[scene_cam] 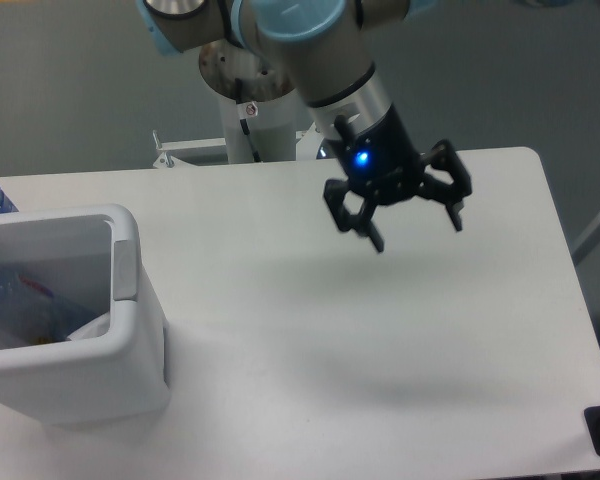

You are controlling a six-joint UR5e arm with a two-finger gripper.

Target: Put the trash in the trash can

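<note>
the gripper (417, 231) hangs in the air above the white bench (380, 340), well to the right of the trash can (120, 330) and nearer the bench's far right corner. its two black fingers (373, 236) are spread wide apart and released, with nothing between them; a blue light glows on the wrist just above them.

the trash can stands at the left edge of the bench, its thick white rim and rounded corner facing the arm. inside it, against the left wall, lies the clear bluish plastic bottle (15, 310), and a bit of the white paper wrapper (88, 327) shows at the can's right inner wall, just beside the bottle. both pieces of trash lie inside the can, well apart from the fingers, which touch neither.

a soft shadow falls on the bench to the right of the can, below the gripper.
</note>
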